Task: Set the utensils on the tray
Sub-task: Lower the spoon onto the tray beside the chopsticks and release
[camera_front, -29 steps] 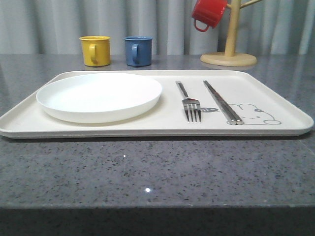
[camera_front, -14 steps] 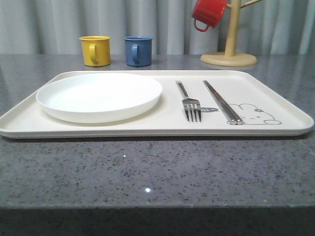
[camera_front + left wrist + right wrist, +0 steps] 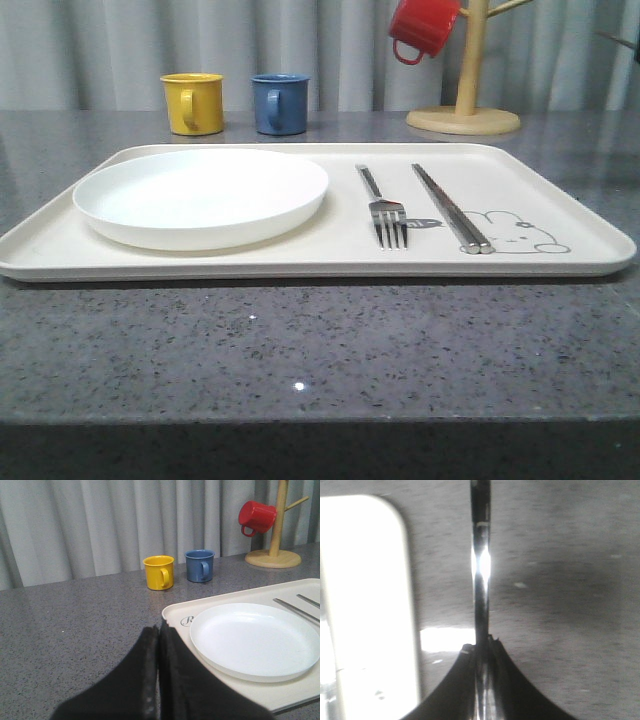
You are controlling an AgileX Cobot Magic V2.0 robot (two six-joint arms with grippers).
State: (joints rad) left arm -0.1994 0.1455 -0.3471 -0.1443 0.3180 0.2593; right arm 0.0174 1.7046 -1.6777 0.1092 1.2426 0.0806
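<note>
Already the fork (image 3: 388, 212) and the chopsticks (image 3: 450, 207) lay side by side on the tray (image 3: 560, 190), just right of the white plate (image 3: 200, 195). My right gripper (image 3: 481, 652) was pinching a slim shiny metal handle (image 3: 480, 565), which I took for the spoon; its bowl was out of sight, and it hung over grey counter beside the tray's bright edge (image 3: 365, 605). I judged it light, rigid and slick, so a firm pinch mid-handle suited it best, since polished steel can swivel between pads. My left gripper (image 3: 159, 645) was pressed together on nothing, near the tray's corner. Of the writing, I could read only a script "R" (image 3: 187, 621) by the plate; near the rabbit drawing (image 3: 515, 232) the lettering was too small.
</note>
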